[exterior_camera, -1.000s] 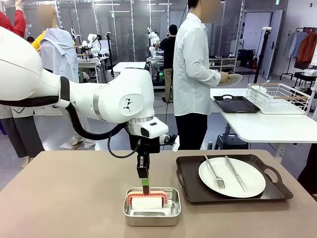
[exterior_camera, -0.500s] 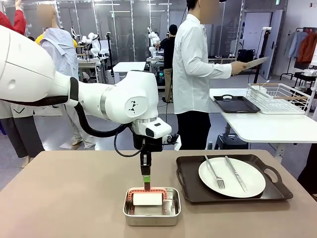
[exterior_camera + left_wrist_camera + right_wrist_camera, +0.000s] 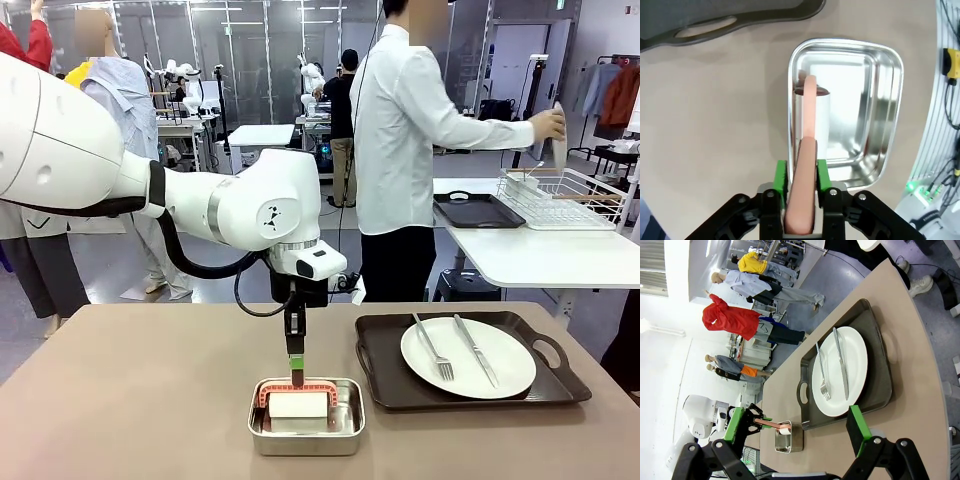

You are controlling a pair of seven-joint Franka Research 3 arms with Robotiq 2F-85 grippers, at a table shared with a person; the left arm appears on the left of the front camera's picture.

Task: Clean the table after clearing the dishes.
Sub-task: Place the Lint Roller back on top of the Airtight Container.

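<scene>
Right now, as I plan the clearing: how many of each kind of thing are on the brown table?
tray: 1
plate: 1
fork: 1
knife: 1
steel pan: 1
pink-handled roller: 1
Total: 6

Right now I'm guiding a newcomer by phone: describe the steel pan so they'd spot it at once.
On the brown table, look left of the dark tray carrying the white plate. The steel pan sits there near the front edge. Unlike the flat tray, it is small, shiny and deep-walled, holding a white roller with a pink handle.

Brown table point(image 3: 150, 400), white plate point(image 3: 497, 368), fork point(image 3: 433, 352), knife point(image 3: 476, 350), dark tray point(image 3: 385, 385)
</scene>
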